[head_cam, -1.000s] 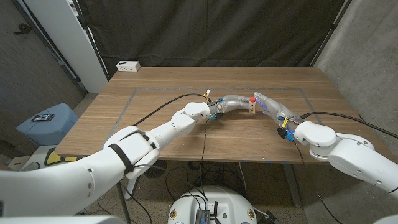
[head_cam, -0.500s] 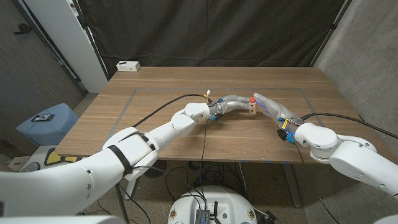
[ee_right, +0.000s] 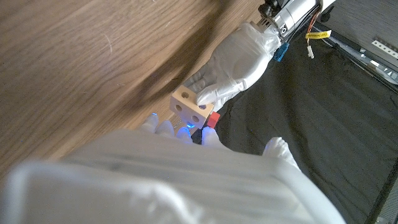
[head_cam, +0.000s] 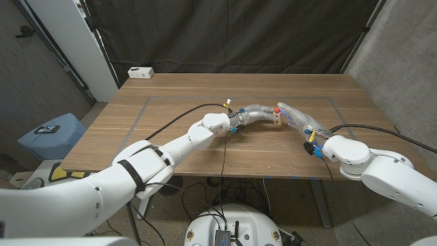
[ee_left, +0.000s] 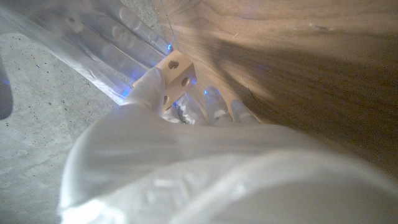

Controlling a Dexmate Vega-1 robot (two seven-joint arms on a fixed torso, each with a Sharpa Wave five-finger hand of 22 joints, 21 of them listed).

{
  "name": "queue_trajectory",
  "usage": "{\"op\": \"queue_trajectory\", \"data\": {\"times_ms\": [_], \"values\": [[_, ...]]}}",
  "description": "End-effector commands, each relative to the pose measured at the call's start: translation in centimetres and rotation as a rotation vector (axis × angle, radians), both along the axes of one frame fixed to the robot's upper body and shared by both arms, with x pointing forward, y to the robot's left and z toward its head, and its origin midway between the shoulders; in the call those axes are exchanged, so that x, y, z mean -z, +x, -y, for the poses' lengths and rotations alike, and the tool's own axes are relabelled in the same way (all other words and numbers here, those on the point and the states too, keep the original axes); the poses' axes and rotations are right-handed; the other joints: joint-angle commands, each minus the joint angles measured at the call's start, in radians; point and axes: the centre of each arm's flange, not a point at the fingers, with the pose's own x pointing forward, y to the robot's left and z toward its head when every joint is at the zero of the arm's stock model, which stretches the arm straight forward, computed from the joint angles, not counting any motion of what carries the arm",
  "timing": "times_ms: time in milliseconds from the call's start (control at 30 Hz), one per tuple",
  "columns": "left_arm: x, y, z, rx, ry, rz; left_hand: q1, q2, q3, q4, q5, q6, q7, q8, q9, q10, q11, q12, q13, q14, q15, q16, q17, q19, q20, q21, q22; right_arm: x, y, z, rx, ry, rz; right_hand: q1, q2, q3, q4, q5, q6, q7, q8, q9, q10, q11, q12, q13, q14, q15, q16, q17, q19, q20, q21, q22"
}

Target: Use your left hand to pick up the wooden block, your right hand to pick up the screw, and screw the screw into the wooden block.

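L hand (head_cam: pixel 254 113) grips the wooden block (head_cam: pixel 276 118) near table (head_cam: pixel 171 130) centre, a bit toward the robot's right. In the right wrist view the L hand (ee_right: pixel 233 62) holds the block by its sides, between thumb and fingers; the block's pale faces show round holes. Left wrist view: thumb (ee_left: pixel 146 93) pressed on the block (ee_left: pixel 177 71), other fingers (ee_left: pixel 214 102) curled beneath it.

R hand (head_cam: pixel 298 117) comes in from the opposite side, fingertips right at the block. The screw (head_cam: pixel 276 108), w/ red head, sits at the block's top in head view; in right wrist view the red part (ee_right: pixel 212 119) lies just beside the block, btwn it and R-hand fingertips (ee_right: pixel 163 127). R-hand fingers are at the screw, but they aren't pinching it.

A white box (head_cam: pixel 141 72) sits at the table's far left corner, well apart from both hands.
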Motion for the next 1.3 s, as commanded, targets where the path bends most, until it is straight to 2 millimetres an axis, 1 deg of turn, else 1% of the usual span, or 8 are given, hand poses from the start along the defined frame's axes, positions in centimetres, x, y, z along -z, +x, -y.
{"op": "queue_trajectory", "data": {"times_ms": [33,133,300,800,1300], "values": [[-0.3,0.1,0.0,0.011,-0.006,0.002,-0.002,0.009,0.004,0.005,0.01,0.009,0.001,0.009,0.003,0.008,0.001,0.004,0.003,0.007,-0.062,0.004,0.002,0.005,0.001,0.005,0.004,0.5,-0.6,-1.2,-0.021,0.006,-0.013,-0.007,0.005,0.01,-0.001,0.007,0.005,-0.003,0.008,0.003,-0.166,0.006,0.003,0.004,-0.194,0.004,0.007,0.002,0.006,0.005,0.008,0.003],[-0.2,0.1,0.1,0.013,-0.005,0.002,-0.002,0.009,0.004,0.005,0.01,0.01,0.004,0.009,0.003,0.009,0.001,0.004,0.003,0.007,-0.062,0.004,0.002,0.005,0.001,0.005,0.004,0.5,-0.8,-1.3,-0.018,0.009,-0.015,-0.007,0.005,0.01,-0.001,0.007,0.005,-0.003,0.008,0.003,-0.165,0.006,0.003,0.004,-0.194,0.004,0.007,0.002,0.006,0.005,0.008,0.003],[-0.1,0.0,0.0,0.013,-0.006,0.001,-0.002,0.009,0.004,0.005,0.01,0.011,0.001,0.009,0.003,0.009,0.001,0.004,0.003,0.007,-0.064,0.004,0.002,0.005,0.002,0.005,0.004,0.6,-1.0,-1.4,-0.019,0.008,-0.014,-0.007,0.005,0.01,-0.001,0.007,0.006,-0.004,0.008,0.003,-0.165,0.006,0.003,0.004,-0.194,0.004,0.007,0.002,0.006,0.005,0.008,0.003],[0.1,-0.3,0.0,0.019,-0.004,0.002,-0.006,0.008,0.005,0.006,0.01,0.008,0.002,0.008,0.003,0.007,0.003,0.003,0.003,0.007,-0.062,0.003,0.001,0.005,0.001,0.005,0.004,0.6,-1.9,-1.4,-0.008,-0.001,-0.009,-0.007,0.005,0.01,-0.001,0.007,0.006,-0.006,0.008,0.003,-0.165,0.007,0.002,0.004,-0.194,0.004,0.006,0.002,0.006,0.007,0.008,0.003],[-0.1,-0.7,0.0,0.02,0.004,0.01,-0.005,0.008,0.004,0.005,0.01,0.009,0.001,0.008,0.003,0.009,0.002,0.004,0.003,0.007,-0.063,0.004,0.001,0.005,0.002,0.005,0.004,0.3,-3.3,0.1,0.047,-0.003,0.01,-0.006,0.005,0.011,-0.001,0.007,0.006,-0.004,0.007,0.004,-0.165,0.006,0.002,0.004,-0.195,0.004,0.006,0.001,0.006,0.009,0.007,0.003]]}}
